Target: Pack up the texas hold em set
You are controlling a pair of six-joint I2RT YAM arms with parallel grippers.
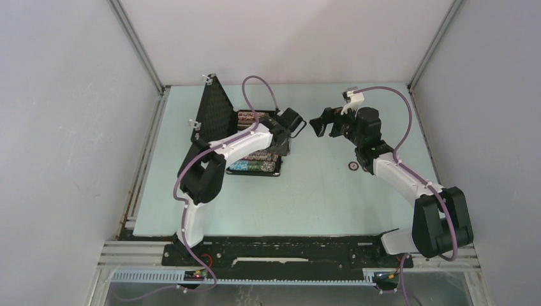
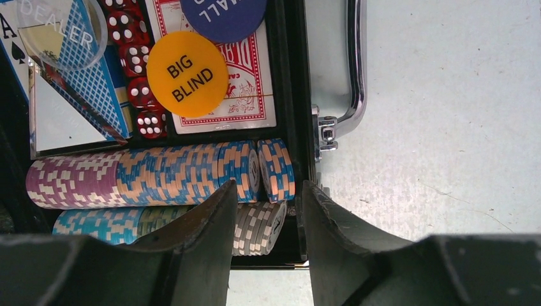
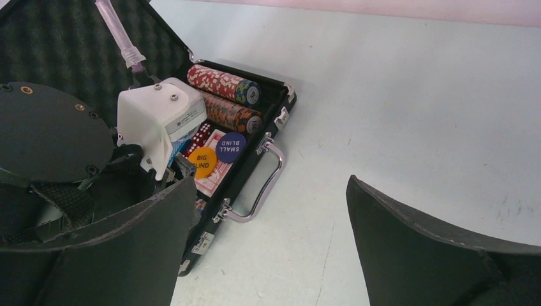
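Observation:
The black case (image 1: 278,173) lies open left of centre, its lid (image 1: 214,111) upright. In the left wrist view it holds rows of multicoloured chips (image 2: 159,175), a red-backed deck (image 2: 249,95), an orange Big Blind button (image 2: 187,74) and a blue button (image 2: 223,16). My left gripper (image 2: 268,197) is open. One finger is inside the case over the chips, the other outside its front wall, with grey chips (image 2: 258,226) between them. My right gripper (image 3: 271,185) is wide open and empty above the table, beside the silver handle (image 3: 268,182). A small dark chip (image 1: 353,167) lies on the table under the right arm.
Red dice (image 2: 137,76), blue-backed cards (image 2: 89,83) and a clear dealer button (image 2: 60,32) also sit in the case. White walls with metal posts enclose the pale green table (image 1: 319,197).

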